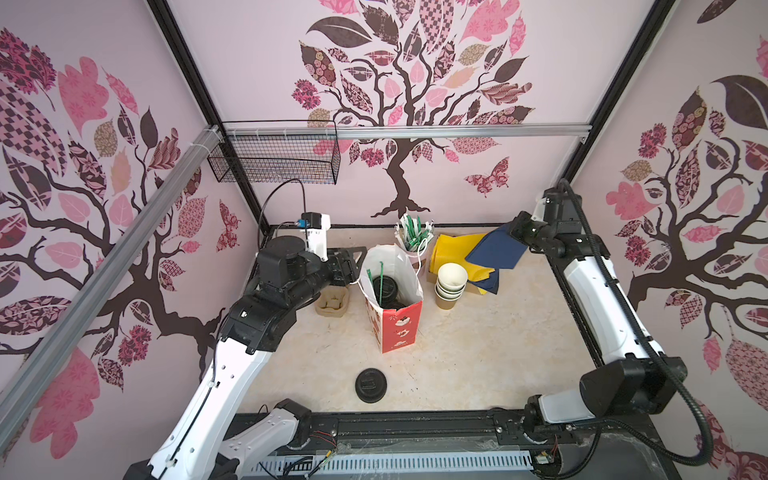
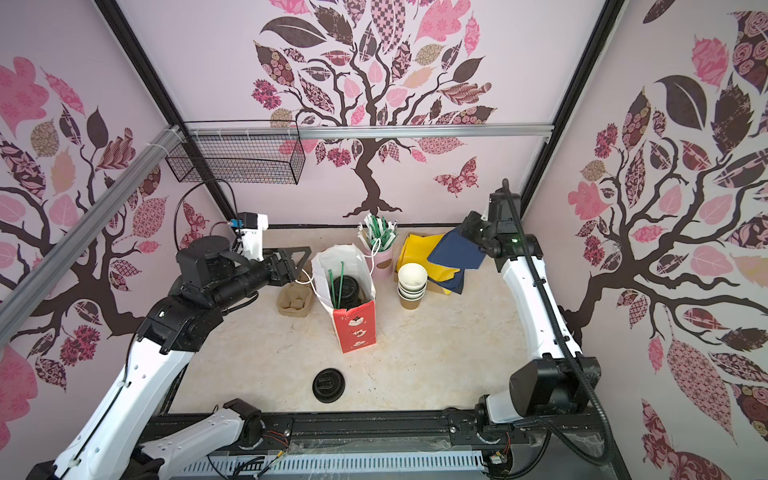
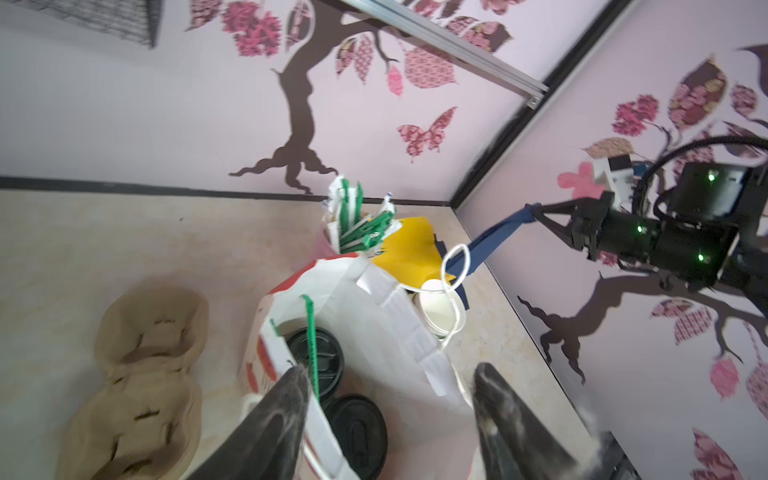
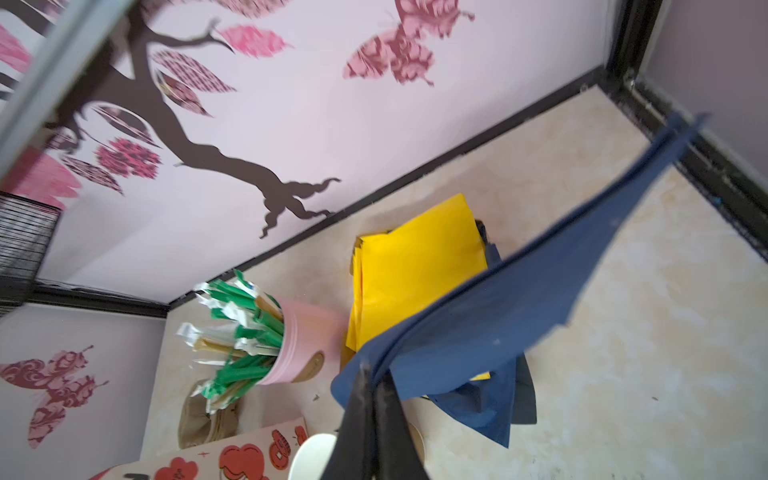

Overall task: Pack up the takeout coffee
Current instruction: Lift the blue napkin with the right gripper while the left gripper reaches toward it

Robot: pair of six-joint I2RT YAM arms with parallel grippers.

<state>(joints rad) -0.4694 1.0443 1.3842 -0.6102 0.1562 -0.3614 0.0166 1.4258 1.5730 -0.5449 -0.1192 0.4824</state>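
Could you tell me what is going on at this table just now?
The robot is packing takeout coffee. The red-and-white paper bag stands open mid-table, and two black-lidded cups show inside it. The left end effector is open at the bag's mouth. The right end effector is shut on a blue napkin, lifted above the napkin pile at the back. A spare lid lies on the table in front.
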